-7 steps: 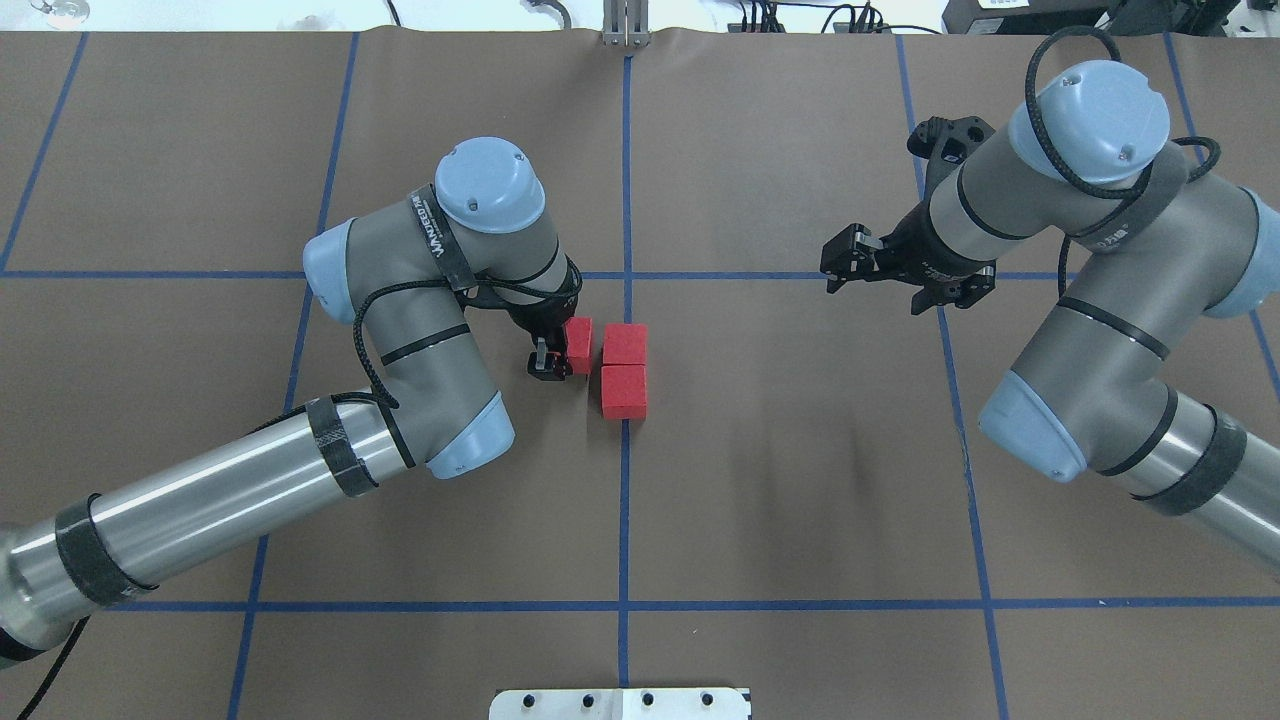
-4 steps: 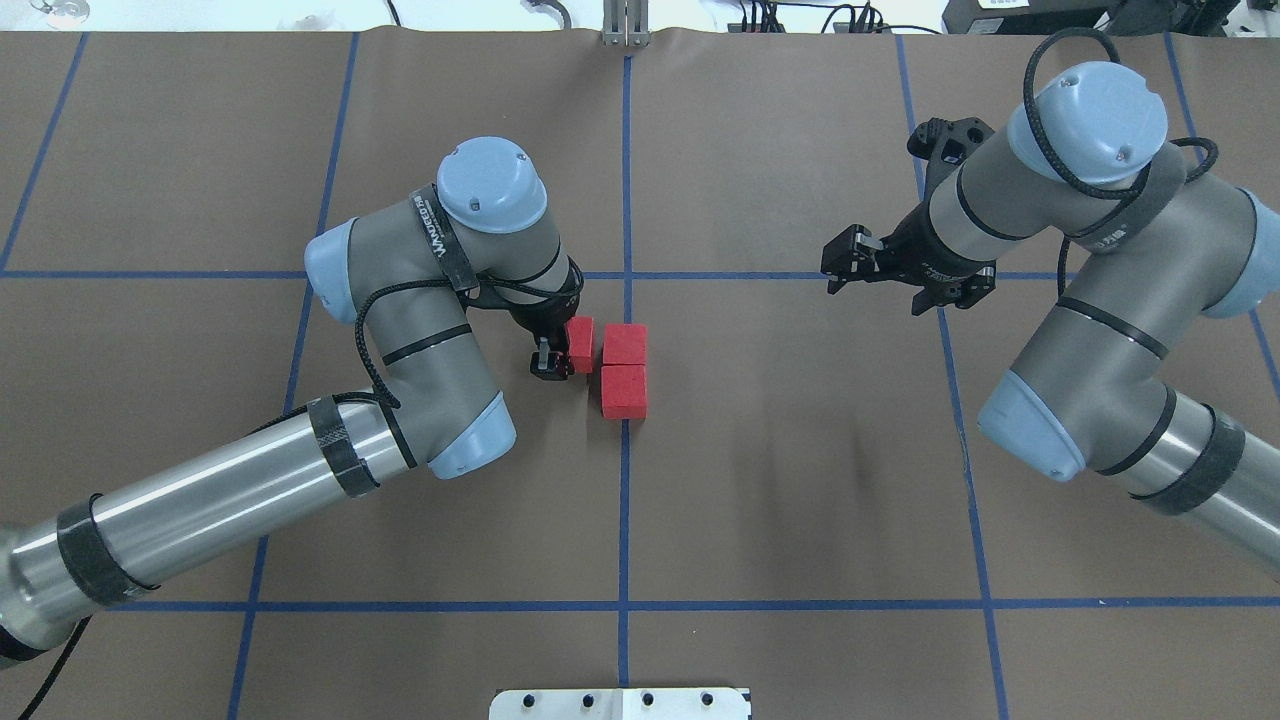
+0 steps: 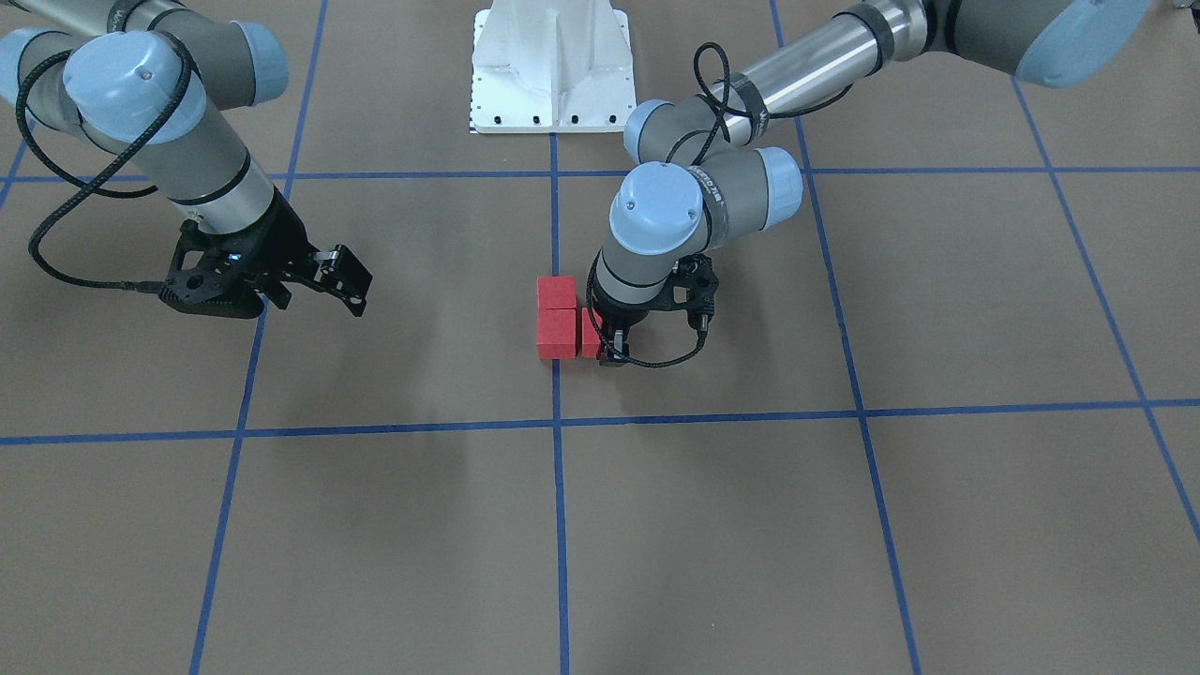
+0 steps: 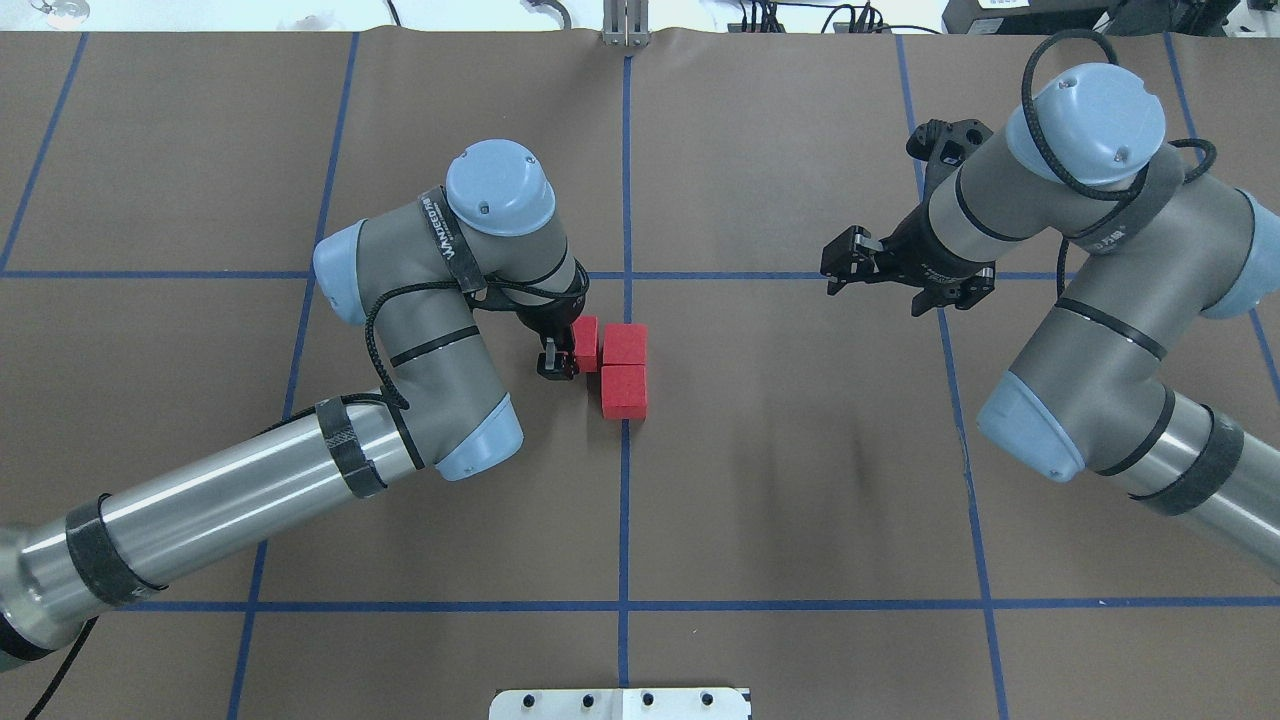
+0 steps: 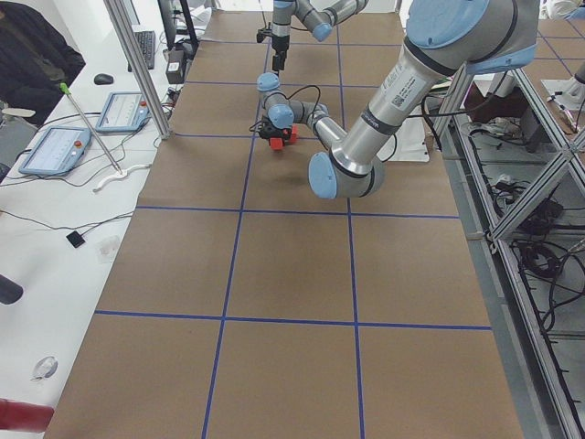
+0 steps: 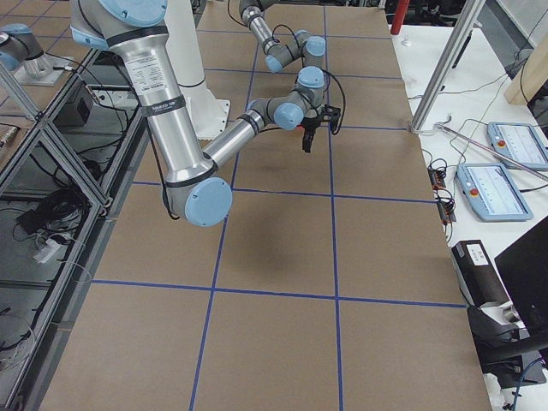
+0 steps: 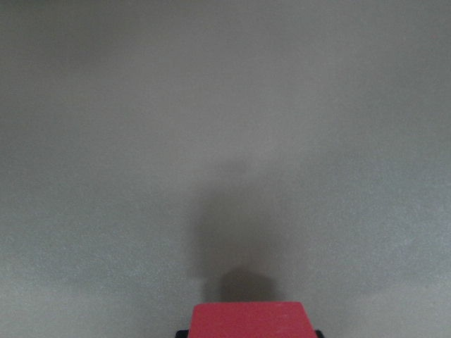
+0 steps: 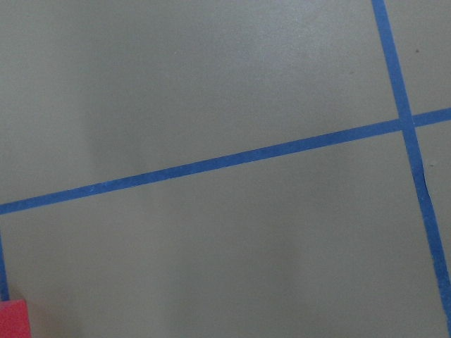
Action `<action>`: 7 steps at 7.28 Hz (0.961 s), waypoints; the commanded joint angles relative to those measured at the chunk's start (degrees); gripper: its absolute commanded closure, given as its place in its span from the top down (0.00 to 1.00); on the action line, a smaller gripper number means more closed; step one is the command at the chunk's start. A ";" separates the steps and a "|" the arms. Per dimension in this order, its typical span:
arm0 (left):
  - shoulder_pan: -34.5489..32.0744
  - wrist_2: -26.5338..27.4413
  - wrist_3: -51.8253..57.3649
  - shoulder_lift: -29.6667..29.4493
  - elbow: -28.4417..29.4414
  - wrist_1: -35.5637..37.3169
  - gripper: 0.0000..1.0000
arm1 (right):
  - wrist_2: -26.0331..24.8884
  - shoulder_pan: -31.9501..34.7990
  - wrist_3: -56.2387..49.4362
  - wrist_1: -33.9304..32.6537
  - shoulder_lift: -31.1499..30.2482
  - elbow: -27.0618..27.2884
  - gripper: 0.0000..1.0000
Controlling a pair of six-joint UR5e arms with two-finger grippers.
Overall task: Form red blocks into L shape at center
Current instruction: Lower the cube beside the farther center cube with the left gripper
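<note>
Nearest robot, 1st red block [image 4: 624, 391] sits on mid tape line [image 4: 624, 520]. 2nd red block [image 4: 625, 344] touches it, farther along line. L gripper [image 4: 572, 352] clamps 3rd red block [image 4: 586, 342] just left of line, beside 2nd. R gripper [image 4: 838, 268] is well right of line, jaws apart, empty.

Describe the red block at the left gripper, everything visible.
The red block is a small matte cube with plain, unmarked faces. It sits between the fingers of the left gripper, which is shut on it and hides part of it. It is on the robot's left of the middle tape line, beside the farther of the two other blocks, with a thin gap between them. Whether it is set down or lifted cannot be told.
</note>
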 commanded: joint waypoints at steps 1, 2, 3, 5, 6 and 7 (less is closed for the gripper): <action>0.05 0.12 -0.37 -0.27 0.30 -0.04 0.00 | 0.00 0.00 0.00 0.00 0.00 0.00 1.00; 0.22 0.20 -0.64 -0.27 0.39 -0.04 0.00 | 0.00 0.00 -0.09 0.00 0.00 0.00 1.00; 0.57 0.21 -0.64 -0.27 0.39 -0.04 0.00 | 0.00 0.00 -0.09 0.00 0.00 0.00 1.00; 0.57 0.21 -0.73 -0.36 0.39 -0.04 0.00 | 0.00 0.00 -0.09 0.00 0.00 -0.35 1.00; 0.66 0.21 -0.73 -0.36 0.57 -0.04 0.00 | 0.00 0.00 -0.09 0.00 0.00 -0.36 1.00; 0.66 0.21 -0.64 -0.45 0.57 -0.04 0.00 | 0.00 0.00 -0.09 0.00 0.00 -0.36 1.00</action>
